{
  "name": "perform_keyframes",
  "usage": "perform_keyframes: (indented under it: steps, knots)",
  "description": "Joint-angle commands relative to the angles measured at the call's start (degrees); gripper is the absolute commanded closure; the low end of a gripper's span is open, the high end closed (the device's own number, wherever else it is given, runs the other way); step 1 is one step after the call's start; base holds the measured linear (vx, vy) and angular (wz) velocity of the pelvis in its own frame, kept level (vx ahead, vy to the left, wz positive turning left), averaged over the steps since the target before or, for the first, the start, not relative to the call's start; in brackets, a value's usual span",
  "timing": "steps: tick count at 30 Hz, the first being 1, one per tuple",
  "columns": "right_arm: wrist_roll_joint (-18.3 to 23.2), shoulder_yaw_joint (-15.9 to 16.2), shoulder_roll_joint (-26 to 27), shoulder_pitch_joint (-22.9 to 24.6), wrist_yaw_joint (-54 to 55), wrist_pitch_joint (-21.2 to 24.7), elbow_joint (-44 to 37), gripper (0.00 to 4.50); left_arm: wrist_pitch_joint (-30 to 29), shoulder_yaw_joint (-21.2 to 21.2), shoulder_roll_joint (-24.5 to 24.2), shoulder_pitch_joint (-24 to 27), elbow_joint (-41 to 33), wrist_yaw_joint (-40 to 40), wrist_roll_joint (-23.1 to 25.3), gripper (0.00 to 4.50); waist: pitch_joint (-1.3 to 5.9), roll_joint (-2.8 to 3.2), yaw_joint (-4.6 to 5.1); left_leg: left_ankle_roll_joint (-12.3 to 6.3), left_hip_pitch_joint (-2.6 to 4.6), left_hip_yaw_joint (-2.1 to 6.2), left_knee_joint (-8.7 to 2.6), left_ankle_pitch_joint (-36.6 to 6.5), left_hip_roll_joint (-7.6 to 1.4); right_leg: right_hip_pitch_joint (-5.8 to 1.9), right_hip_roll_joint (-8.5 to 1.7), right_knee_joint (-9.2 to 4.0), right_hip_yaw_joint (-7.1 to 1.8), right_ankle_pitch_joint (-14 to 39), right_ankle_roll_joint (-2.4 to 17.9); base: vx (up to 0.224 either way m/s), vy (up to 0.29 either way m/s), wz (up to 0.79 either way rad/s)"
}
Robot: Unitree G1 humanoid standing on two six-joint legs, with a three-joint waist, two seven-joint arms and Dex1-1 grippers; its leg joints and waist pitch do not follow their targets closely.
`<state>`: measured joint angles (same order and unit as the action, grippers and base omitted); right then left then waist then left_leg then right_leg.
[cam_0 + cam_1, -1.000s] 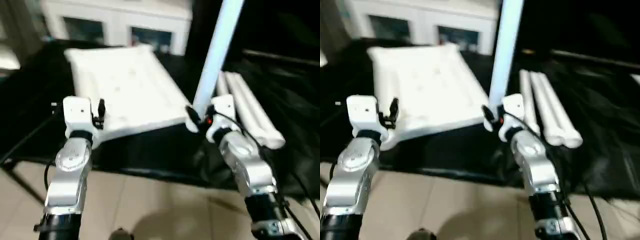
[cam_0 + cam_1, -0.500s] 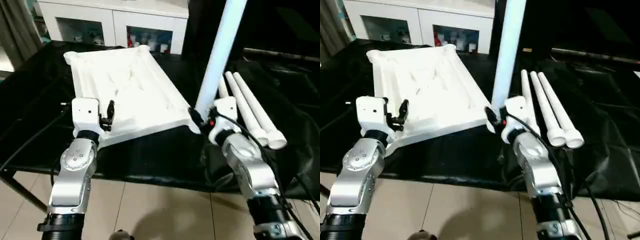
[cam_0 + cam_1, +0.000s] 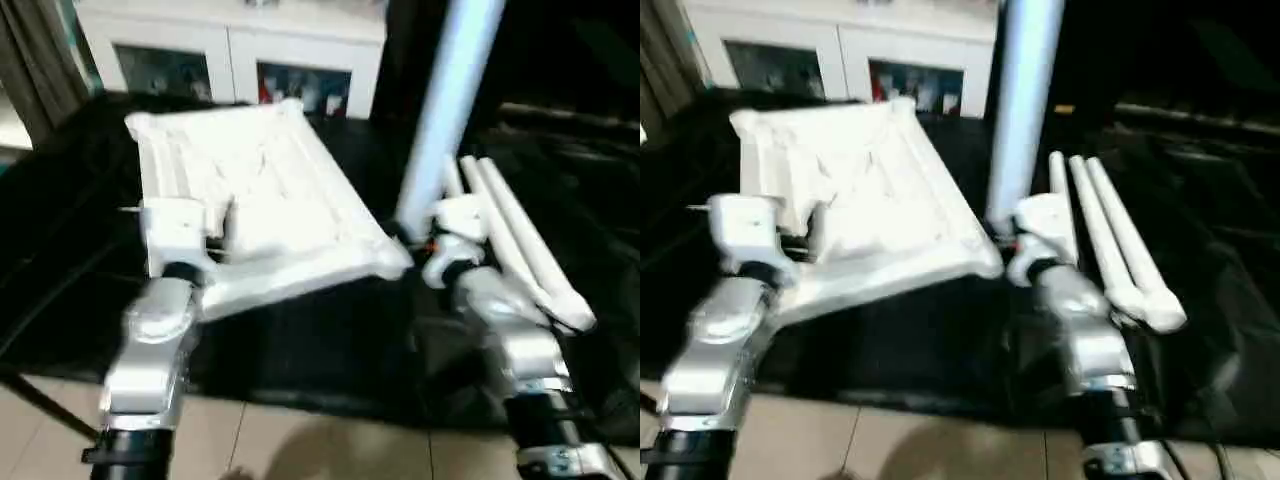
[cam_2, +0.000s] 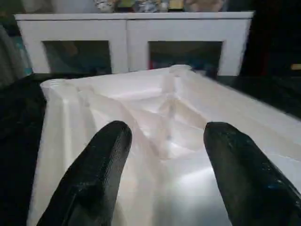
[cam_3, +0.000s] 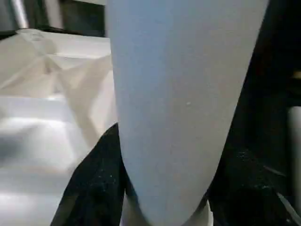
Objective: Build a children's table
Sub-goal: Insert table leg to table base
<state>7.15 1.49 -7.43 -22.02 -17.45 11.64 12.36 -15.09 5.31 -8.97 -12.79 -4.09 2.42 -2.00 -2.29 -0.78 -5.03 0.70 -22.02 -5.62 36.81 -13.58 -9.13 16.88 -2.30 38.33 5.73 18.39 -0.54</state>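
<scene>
On the black-draped desk [image 3: 300, 330], toward its far left corner, lies the white ribbed plastic tabletop [image 3: 260, 215], underside up. Right gripper [image 3: 1015, 245] pinches one long white tubular leg [image 3: 445, 115] upright beside its near right corner; left gripper [image 4: 164, 174] hovers spread over the ribs. Tilt could make it miss the socket. Spare legs [image 3: 1110, 240] lie rightward; a white glass-door cabinet [image 4: 131, 42] stands behind.
</scene>
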Motion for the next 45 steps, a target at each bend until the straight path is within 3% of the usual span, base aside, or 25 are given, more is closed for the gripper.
perform_keyframes:
  steps: [1, 3, 4, 5, 6, 7, 8, 9, 10, 11, 12, 14, 15, 18, 20, 22, 28, 29, 30, 32, 34, 35, 36, 42, 45]
  knots:
    - [0.4, -0.3, -0.9, -0.2, -0.1, -0.7, -1.1, 2.6, -0.5, -0.6, 0.1, -0.2, -0.7, 0.7, 0.2, 1.5, 5.07, 2.04, 2.04, -28.5, 11.15, 9.08, -3.39, 36.4, -8.96, 9.27, -2.28, 5.15, -1.24, 3.9, -3.7, 0.173, -0.057, -0.24]
    - [0.5, -0.3, -1.0, -0.2, -0.1, -0.7, -1.1, 2.6, -0.5, -0.7, 0.0, -0.3, -0.7, 0.9, 0.2, 1.5, 4.96, 1.01, 1.82, -27.54, 10.09, 7.18, -4.04, 36.7, -7.66, 10.22, -2.71, 5.33, -2.13, -1.0, -6.0, 0.135, -0.052, -0.22]
    - [0.5, -0.3, -1.0, -0.2, -0.1, -0.7, -1.1, 2.6, -0.5, -0.7, 0.0, -0.3, -0.7, 0.9, 0.2, 1.5, 3.89, -0.07, 1.27, -25.32, 7.74, 3.44, -5.07, 26.3, -5.68, 9.94, -2.75, 3.2, -2.9, -6.6, -4.1, 0.064, -0.042, -0.11]
    - [0.6, -0.4, -1.0, -0.2, -0.1, -0.7, -1.2, 2.6, -0.4, -0.7, -0.2, -0.4, -0.6, 1.2, 0.0, 1.5, 3.2, -2.51, 1.27, -20.02, 5.96, 0.54, -4.56, 9.0, -1.56, 6.89, -4.1, -3.4, -5.14, -11.5, -0.1, 0.064, -0.042, -0.11]
    - [0.6, -0.5, -1.0, -0.2, -0.1, -0.7, -1.3, 2.6, -0.1, -0.7, -0.3, -0.4, -0.5, 1.3, -0.1, 1.5, 2.78, -5.84, -0.71, -12.42, 2.03, -2.6, -1.07, -6.5, 3.82, 1.46, -7.23, -8.72, -10.06, 5.1, -1.9, 0.053, -0.083, 0.02]
    - [0.8, -0.8, -0.9, -0.2, -0.1, -0.7, -1.4, 2.6, -0.7, -1.0, -0.5, -0.2, -0.7, 2.8, -1.2, 1.5, 3.16, -4.79, -2.07, -10.27, 0.87, -1.65, 2.05, -7.4, 4.1, -0.96, -10.75, -9.32, -12.57, 10.6, 0.6, 0.068, -0.106, 0.05]
    - [0.9, -0.9, -0.7, -0.2, -0.2, -0.7, -1.5, 2.6, -1.2, -1.2, -0.7, 0.0, -0.9, 3.7, -1.9, 1.5, 3.02, -3.94, -2.61, -5.3, -0.38, 0.32, 2.58, -2.0, 2.24, -1.98, -12.2, -8.91, -12.61, 12.3, 5.1, 0.068, -0.106, 0.05]
    - [1.0, -1.1, -0.7, -0.1, -0.4, -0.6, -1.6, 2.6, -0.5, -2.1, -1.8, 0.5, -0.9, 7.1, -3.1, 1.5, 2.75, -3.82, -2.6, -2.93, -0.85, 0.81, 2.0, 1.3, 1.62, -2.02, -11.87, -8.33, -11.84, 8.7, 6.8, 0.067, -0.057, -0.08]
    - [1.4, -1.3, -0.6, -0.1, -0.7, -0.5, -1.7, 2.6, -0.4, -2.7, -2.6, 1.0, -0.9, 9.8, -4.2, 1.5, 2.46, -2.68, -2.08, 0.82, -0.93, 1.16, -1.1, 7.8, -0.13, -0.93, -9.92, -6.5, -9.49, -2.7, 10.5, 0.0, 0.0, 0.0]
    - [1.9, -1.5, -0.5, 0.0, -1.2, -0.5, -1.9, 2.6, -0.1, -3.6, -3.8, 1.5, -0.9, 13.6, -5.5, 1.5, 2.52, -1.01, -1.59, 1.49, 0.54, 0.97, -5.28, 9.8, -1.8, 1.47, -6.37, -5.07, -6.44, -9.4, 10.0, 0.0, 0.0, 0.0]
    - [2.3, -1.6, -0.6, 0.0, -1.4, -0.5, -2.0, 2.6, -0.5, -4.3, -4.7, 1.7, -0.9, 16.6, -6.7, 1.33, 3.1, -0.63, -0.25, 2.8, 1.98, 0.77, -4.19, 12.8, -2.4, 2.75, -4.42, -3.28, -5.74, -16.8, 10.6, 0.0, 0.0, 0.0]
    - [2.7, -1.7, -0.9, 0.0, -1.8, -0.3, -2.3, 2.6, -1.1, -5.3, -5.9, 1.5, -0.7, 20.1, -7.8, 1.17, 3.66, -0.82, 0.02, 2.13, 2.46, 0.62, -3.66, 17.9, -2.16, 2.57, -4.49, -2.89, -5.64, -24.4, 13.1, 0.0, 0.0, 0.0]
    - [3.2, -1.9, -1.1, -0.1, -2.3, -0.2, -2.3, 2.6, -1.6, -6.0, -6.6, 1.2, -0.4, 22.4, -8.5, 1.17, 3.6, -1.01, 0.04, 1.77, 2.52, 0.37, -3.75, 16.7, -2.12, 2.66, -4.56, -3.2, -5.62, -23.9, 13.8, 0.0, 0.0, 0.0]
    - [4.6, -2.8, -2.2, -0.7, -4.4, 0.3, -2.1, 2.6, -4.6, -9.9, -10.1, -0.5, 1.1, 31.6, -10.0, 0.93, 2.5, -1.29, -0.25, 1.56, 2.25, -0.73, -5.39, -0.9, -2.67, 2.68, -5.55, -4.79, -6.05, -9.4, 15.0, 0.0, 0.0, 0.0]
    - [5.1, -2.8, -3.6, -1.1, -7.2, 2.0, -1.9, 2.6, -8.2, -12.9, -11.3, -4.5, 5.1, 35.5, -9.5, 0.93, 1.81, -1.04, -0.15, 3.26, 2.91, -1.15, -6.26, -12.0, -2.98, 3.39, -5.74, -5.96, -6.29, 3.3, 13.5, -0.051, -0.001, 0.07]
    - [5.5, -2.5, -4.4, -1.2, -8.9, 3.2, -2.1, 2.6, -9.8, -13.8, -10.7, -7.2, 7.4, 37.9, -10.7, 0.93, 1.47, -1.23, 0.09, 4.43, 3.14, -1.42, -6.57, -17.7, -3.17, 3.48, -6.22, -6.87, -6.47, 11.8, 11.7, -0.058, -0.011, 0.07]
    - [4.7, -0.1, -7.9, 0.8, -11.5, 6.7, -3.7, 2.6, -16.4, -20.9, -10.2, -14.2, 15.0, 43.3, -8.0, 0.93, 2.01, -1.14, -0.12, 3.82, 2.22, -1.9, -6.33, -10.9, -3.09, 2.91, -6.36, -6.88, -6.7, 8.5, 10.7, -0.009, -0.002, 0.01]
    - [4.7, -0.2, -7.9, 1.2, -11.3, 6.7, -4.0, 2.6, -16.2, -21.7, -10.0, -14.9, 16.2, 43.2, -7.0, 0.93, 2.23, -0.63, -0.27, 3.56, 2.09, -1.86, -6.22, -9.1, -3.13, 2.76, -6.41, -6.73, -6.76, 6.8, 10.7, 0.0, 0.0, 0.0]
    - [4.7, -0.2, -8.1, 1.6, -11.2, 6.7, -4.4, 2.6, -16.1, -22.4, -9.6, -15.7, 17.7, 43.0, -6.2, 0.93, 2.39, -1.09, -0.24, 3.01, 1.91, -1.97, -6.12, -6.9, -3.07, 2.57, -6.21, -6.68, -6.69, 4.1, 10.7, 0.0, 0.0, 0.0]
    - [4.4, -0.6, -8.4, 2.7, -10.7, 7.4, -5.9, 2.6, -16.4, -23.3, -8.3, -17.6, 20.8, 42.9, -5.3, 0.93, 2.76, -0.19, -0.19, 2.53, 1.79, -1.96, -5.85, -3.6, -3.08, 2.38, -6.12, -6.13, -6.56, -2.0, 12.1, 0.0, 0.0, 0.0]
    - [4.2, -0.9, -8.4, 2.9, -10.5, 7.8, -6.4, 2.6, -16.7, -23.5, -8.0, -18.2, 21.5, 42.9, -5.1, 0.93, 2.96, -0.72, -0.27, 1.55, 1.56, -2.05, -5.59, -1.2, -3.03, 1.97, -6.08, -5.62, -6.5, -6.9, 13.7, 0.0, 0.0, 0.0]
    - [4.2, -1.0, -8.5, 3.1, -10.5, 7.8, -6.6, 2.6, -17.1, -23.8, -7.9, -18.4, 21.6, 42.9, -5.1, 0.93, 3.03, 0.12, -0.36, 1.37, 1.51, -1.97, -5.5, -0.6, -3.01, 2.01, -6.13, -5.37, -6.47, -8.3, 14.3, 0.0, 0.0, 0.0]
    - [4.2, -1.1, -8.6, 3.2, -10.6, 8.0, -6.7, 2.6, -17.5, -24.1, -8.0, -18.7, 21.8, 43.0, -5.1, 1.09, 3.11, -0.4, -0.2, 0.46, 1.32, -2.09, -5.37, 0.4, -3.0, 1.82, -6.0, -5.25, -6.36, -10.7, 15.5, 0.0, 0.0, 0.0]
    - [3.7, -1.0, -9.2, 4.3, -9.7, 8.9, -8.5, 2.6, -19.5, -24.9, -7.1, -21.7, 25.4, 41.0, -3.1, 1.56, 2.71, 0.81, -0.16, 0.48, 1.55, -2.15, -5.53, -3.3, -3.22, 2.1, -5.99, -5.99, -6.22, -4.4, 15.8, 0.0, 0.0, 0.0]
    - [3.6, -0.9, -9.2, 4.6, -9.3, 9.3, -9.2, 2.6, -20.3, -25.4, -7.7, -22.3, 25.7, 42.4, -2.4, 1.74, 2.52, 0.61, -0.01, 0.94, 1.55, -2.16, -5.74, -4.6, -3.29, 2.15, -6.02, -6.41, -6.22, -1.4, 15.0, 0.0, 0.0, 0.0]
